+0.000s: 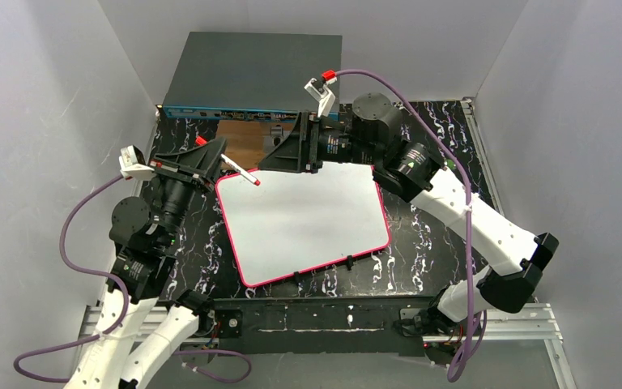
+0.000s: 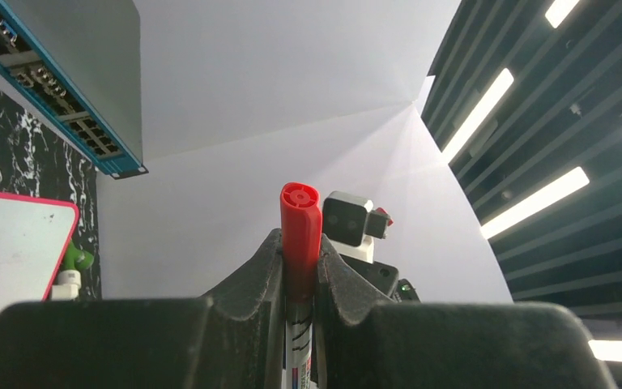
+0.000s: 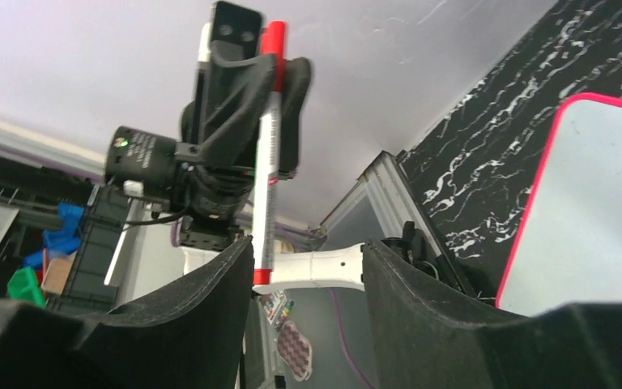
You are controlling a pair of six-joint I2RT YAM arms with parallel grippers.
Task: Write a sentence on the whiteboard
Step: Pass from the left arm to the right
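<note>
The right gripper (image 1: 279, 158) covers part of the whiteboard's (image 1: 308, 223) far edge and the right part of the brown wooden board (image 1: 243, 139). In the left wrist view the red marker's (image 2: 300, 235) barrel runs off the bottom (its print is too small to read).

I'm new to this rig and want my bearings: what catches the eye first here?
A blank whiteboard with a pink-red rim lies flat in the middle. At its far left corner the left hand grips a red-tipped marker, and the open right hand faces it from over the board's far edge.
</note>
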